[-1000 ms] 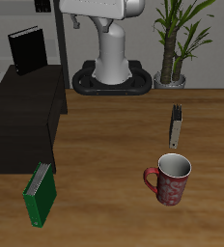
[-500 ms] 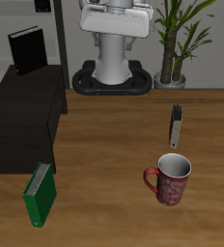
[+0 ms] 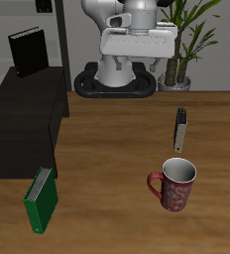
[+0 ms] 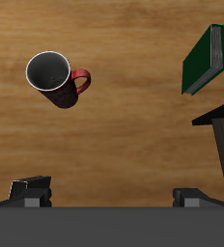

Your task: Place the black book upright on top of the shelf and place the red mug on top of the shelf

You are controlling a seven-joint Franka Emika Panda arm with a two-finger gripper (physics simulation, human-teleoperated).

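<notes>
From the front I am hanging high near my base, touching nothing; the black book [image 3: 29, 51] is standing upright on the shelf [image 3: 28, 124], so I judge the red mug [image 3: 173, 185] is what remains, sitting on the table [image 3: 107, 159] near its front edge. Through my wrist I am looking down on that mug [image 4: 56, 78], with my claw [image 4: 114, 196] fingers [image 4: 32, 189] spread apart, holding nothing.
</notes>
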